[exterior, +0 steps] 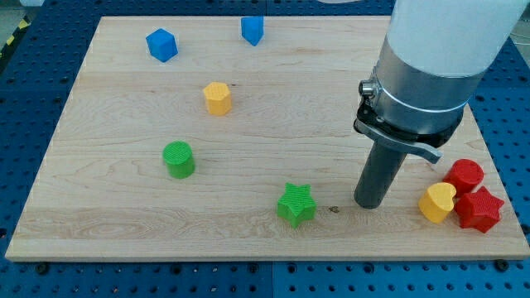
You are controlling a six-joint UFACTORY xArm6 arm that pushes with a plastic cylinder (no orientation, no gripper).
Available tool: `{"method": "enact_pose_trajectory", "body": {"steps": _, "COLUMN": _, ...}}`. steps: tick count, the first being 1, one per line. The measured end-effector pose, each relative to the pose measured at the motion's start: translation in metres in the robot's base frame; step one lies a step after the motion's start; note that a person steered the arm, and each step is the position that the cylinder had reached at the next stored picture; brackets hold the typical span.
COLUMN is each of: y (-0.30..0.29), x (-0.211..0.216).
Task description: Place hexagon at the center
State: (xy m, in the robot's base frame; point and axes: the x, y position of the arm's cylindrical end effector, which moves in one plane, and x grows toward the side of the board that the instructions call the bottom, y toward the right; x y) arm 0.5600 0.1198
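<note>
The yellow hexagon block (217,98) lies on the wooden board (124,215), left of the middle and towards the view's top. My tip (368,204) rests on the board at the lower right, far from the hexagon. It stands between the green star block (296,204) to its left and the yellow heart block (436,203) to its right, touching neither.
A green cylinder block (178,159) sits at the left middle. Two blue blocks (161,44) (252,30) lie near the top edge. A red cylinder block (464,175) and a red star block (478,209) crowd the lower right corner beside the yellow heart.
</note>
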Motion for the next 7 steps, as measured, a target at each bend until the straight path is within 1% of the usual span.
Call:
{"method": "enact_pose_trajectory", "body": {"steps": 1, "y": -0.018, "x": -0.007}}
{"method": "enact_pose_trajectory", "body": {"steps": 5, "y": -0.164, "x": -0.073}}
{"method": "enact_pose_trajectory", "body": {"steps": 7, "y": -0.226, "x": -0.12}}
